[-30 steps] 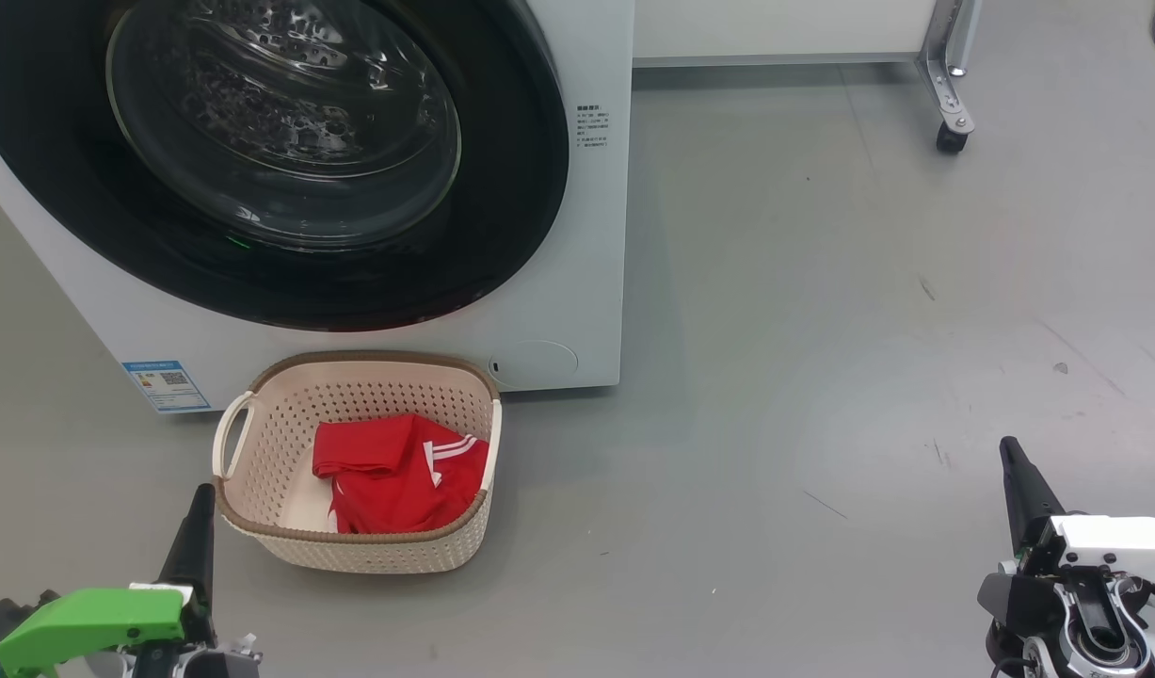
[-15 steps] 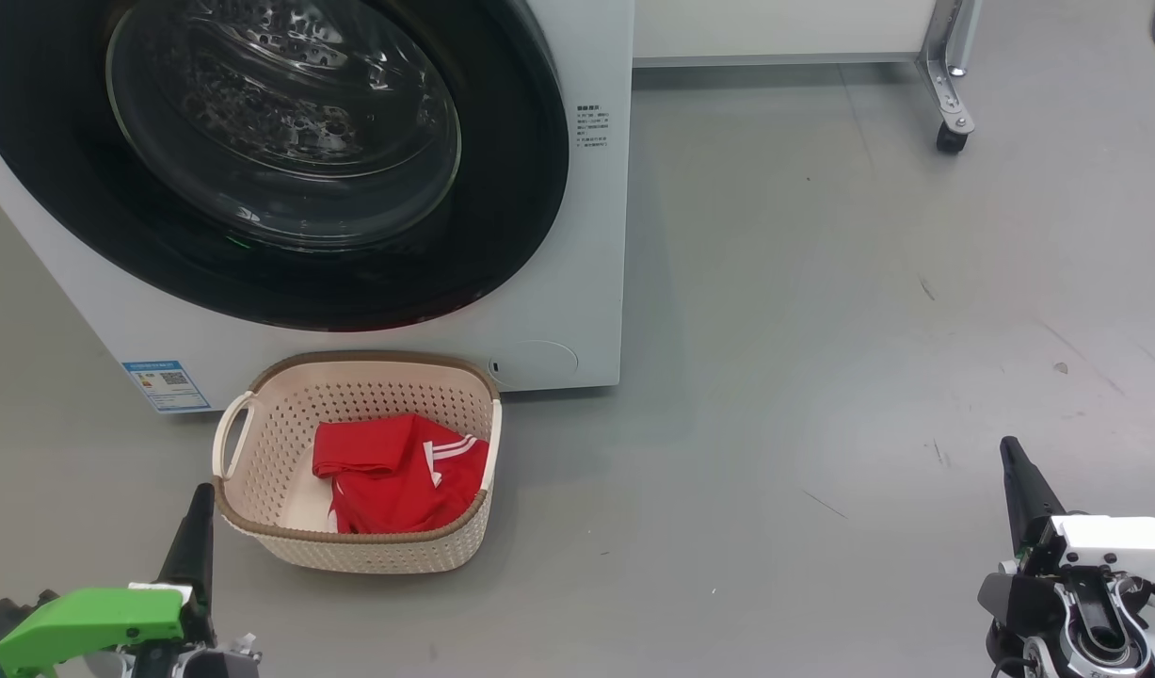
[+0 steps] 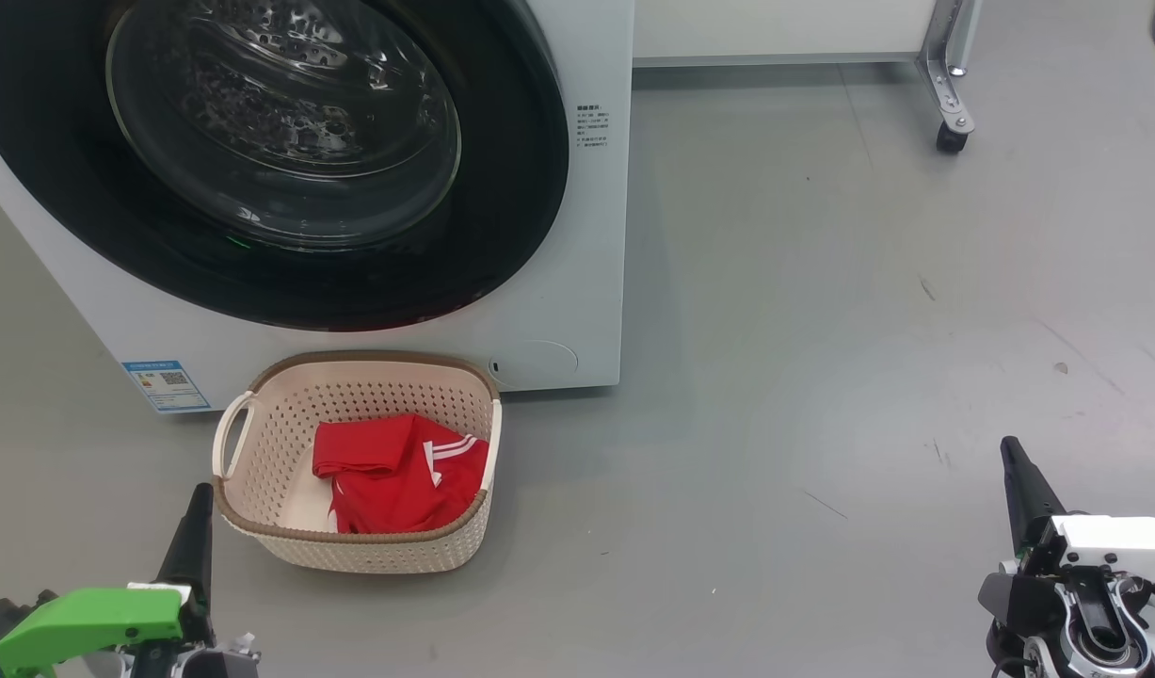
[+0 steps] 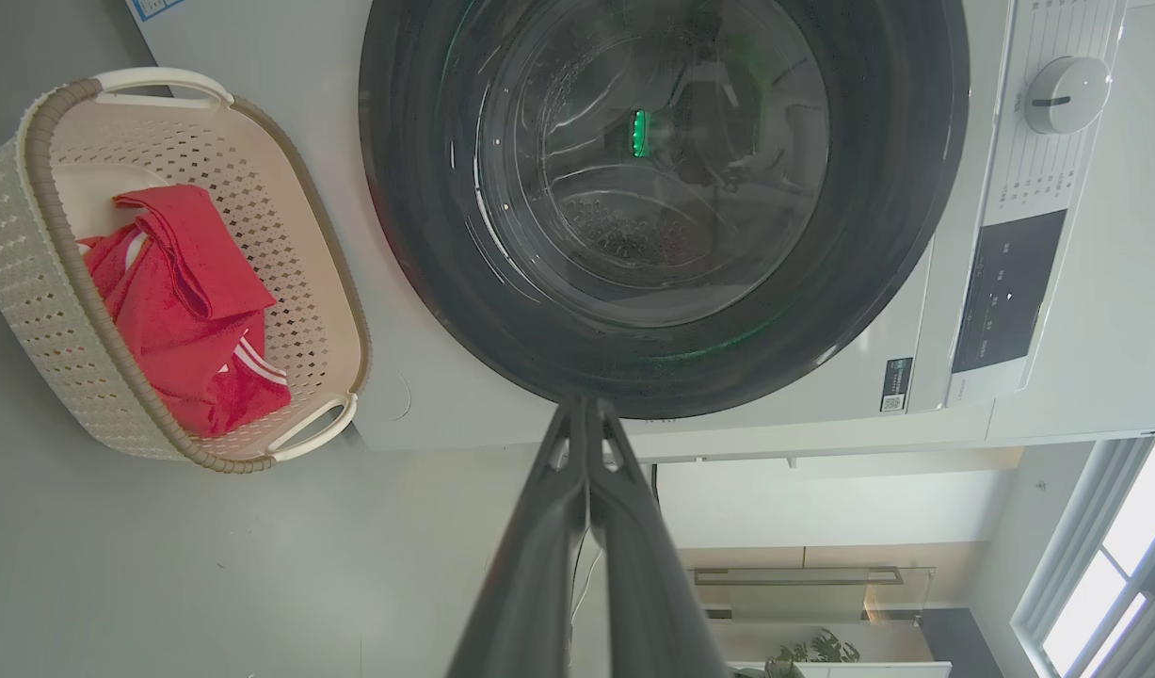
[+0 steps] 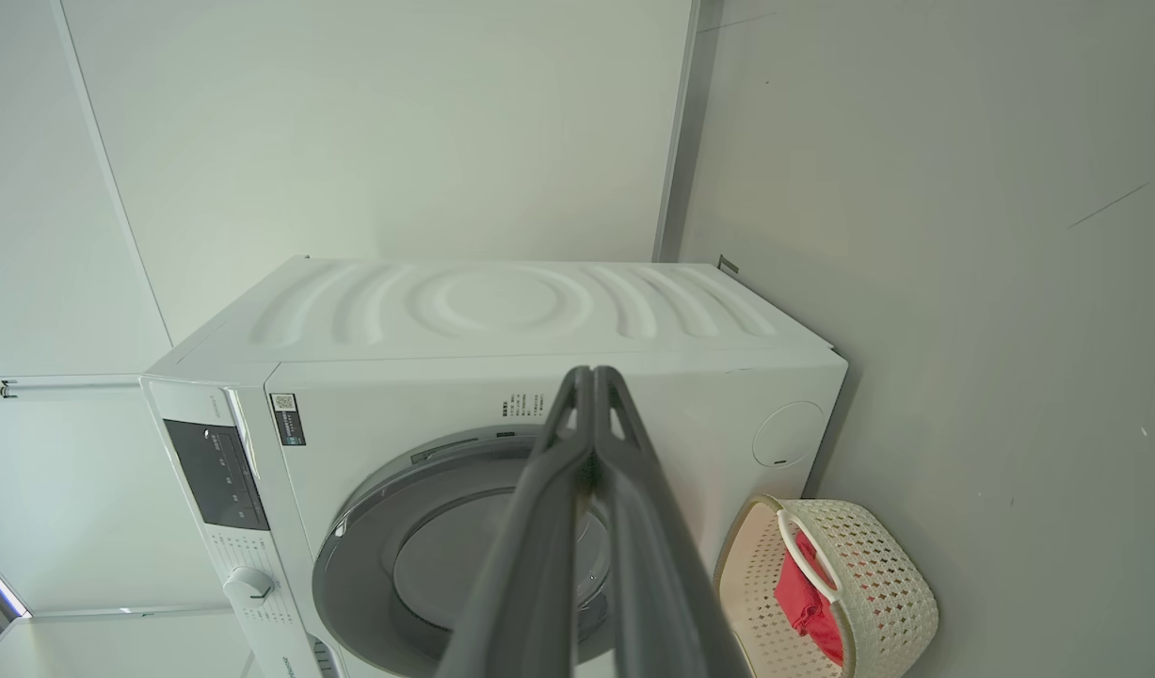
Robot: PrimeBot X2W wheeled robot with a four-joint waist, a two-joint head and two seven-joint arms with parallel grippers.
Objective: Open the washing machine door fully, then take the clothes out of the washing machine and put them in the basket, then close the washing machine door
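Currently both hands sit at the near edge of the head view, well above the grey floor [image 3: 822, 377].

Left hand [image 3: 200, 492]: pinched closed tip to tip and holding nothing. The left wrist view confirms this, with the two dark halves pressed together along their length. Right hand [image 3: 1008, 444]: likewise narrowed right down, and empty.

Basket [image 3: 379, 554]: just ahead and to the right of the left hand. In the head view its near-left corner is close beside the hand's tip, but the wrist view shows floor between them, so they are apart. Clothes [image 3: 398, 476]: red with white stripes, bunched inside the basket toward the side away from the left hand.

Washing machine [image 3: 598, 245]: directly beyond the basket, whose far rim is close against the front panel. Washing machine door [image 3: 285, 141]: closed, with the black rim flush to the front, straight ahead of the left hand. The steel drum [image 3: 257, 56] is visible through the glass.

Surroundings:
- A blue sticker [image 3: 166, 384] sits on the machine's lower corner, ahead of the left hand.
- A round flap [image 3: 537, 363] is just past the basket's far-right corner.
- A dial [image 4: 1066, 82] and a dark control panel [image 4: 1005, 292] lie beyond the door.
- A castor [image 3: 952, 139] on a metal leg is far ahead of the right hand, well apart from the machine.

In the way: the basket stands partly between the left hand and the door. Scuffed floor lies between the right hand and the machine.
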